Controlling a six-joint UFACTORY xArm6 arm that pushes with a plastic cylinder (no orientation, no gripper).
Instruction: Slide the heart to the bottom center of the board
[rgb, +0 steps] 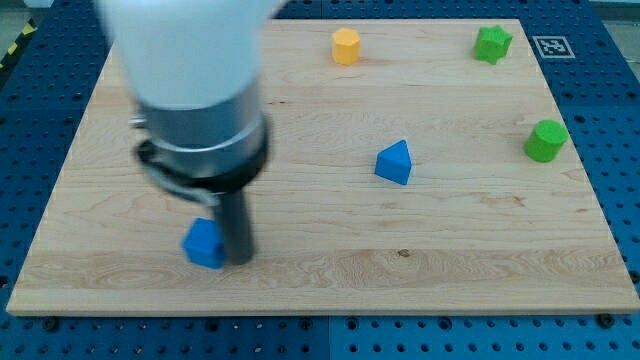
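Heart: no block reads clearly as a heart at this size. Closest candidate is the yellow block (345, 46), chunky with a slightly pointed top; heart or hexagon, cannot tell. It sits at the upper centre of the frame, near the top edge of the wooden board (330, 270), well apart from the arm.

Right of it, in the upper right of the frame, is a green star (492, 43). Below that, at the right edge of the board, is a rounded green block (546, 140). A blue triangle-like block (394, 162) lies mid-frame, right of centre and apart from everything else.

Lower left of the frame: a blue cube-like block (204, 243) with my tip (238, 260) just beside it on the view's right. They are touching or nearly so; the blur makes contact hard to judge. The tip is a plain dark rod, not fingers, so nothing is spread or pinched; it grips nothing and stands upright on the board.

Above the rod, the arm's grey and white body (195, 90) fills the upper left of the frame, motion-blurred. Blue pegboard (610, 120) surrounds the board.
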